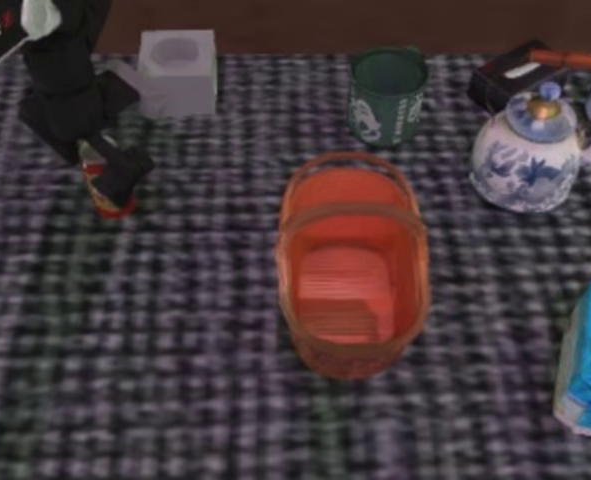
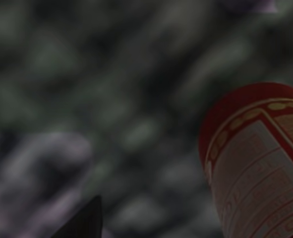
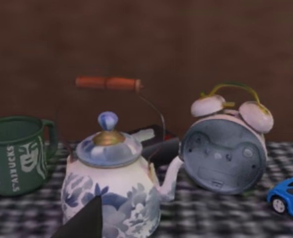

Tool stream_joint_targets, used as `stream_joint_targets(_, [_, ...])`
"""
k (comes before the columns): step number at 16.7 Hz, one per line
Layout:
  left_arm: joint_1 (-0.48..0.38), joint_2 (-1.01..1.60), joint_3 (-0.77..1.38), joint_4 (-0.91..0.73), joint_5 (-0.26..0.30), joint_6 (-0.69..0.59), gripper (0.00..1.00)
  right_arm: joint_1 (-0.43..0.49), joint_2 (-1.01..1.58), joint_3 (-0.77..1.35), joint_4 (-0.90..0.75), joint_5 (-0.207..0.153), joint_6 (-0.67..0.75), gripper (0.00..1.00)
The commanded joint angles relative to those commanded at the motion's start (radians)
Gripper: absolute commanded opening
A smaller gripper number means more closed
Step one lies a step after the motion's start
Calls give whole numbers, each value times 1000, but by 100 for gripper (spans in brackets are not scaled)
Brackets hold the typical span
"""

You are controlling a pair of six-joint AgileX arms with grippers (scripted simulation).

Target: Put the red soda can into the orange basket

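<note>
Our left gripper (image 1: pixel 118 182) hangs low over the small red cylindrical soda can (image 1: pixel 107 196) at the far left of the checked purple-grey tablecloth (image 1: pixel 175 380). From above, only the can's red lower rim and a sliver of its side show beneath the black fingers, so we cannot tell whether the claw is spread around the can or pinching it. In the left wrist view the can (image 2: pixel 258 163) fills one side: a red shoulder, then a pale yellow-gold label band edged with a beaded gold border and faint red lettering. It stands upright on the cloth.

The oval orange woven basket (image 1: pixel 412 300) with its arched handle sits at the table's middle, well apart from the can, to the can's right. Behind the basket stands a dark green enamel mug (image 1: pixel 387 95), and to the right a blue-and-white porcelain teapot (image 1: pixel 528 150). A grey square tissue box (image 1: pixel 178 70) lies behind the can.

Our right arm is parked out of the top view; its wrist camera looks at the teapot, the mug, a white twin-bell alarm clock (image 3: pixel 225 148) and a small blue toy car (image 3: pixel 290 198).
</note>
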Motion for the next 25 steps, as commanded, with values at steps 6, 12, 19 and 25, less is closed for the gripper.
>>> stream_joint_targets(6, [0, 0, 0, 0, 0, 0, 55, 0, 0, 0, 0, 0, 0, 100])
stream_joint_targets(12, [0, 0, 0, 0, 0, 0, 10, 0, 0, 0, 0, 0, 0, 100])
stream_joint_targets(19, [0, 0, 0, 0, 0, 0, 0, 0, 0, 0, 0, 0, 0, 100])
stream_joint_targets(25, [-3, -7, -15, 31, 21, -7, 0, 0, 0, 0, 0, 0, 0, 100])
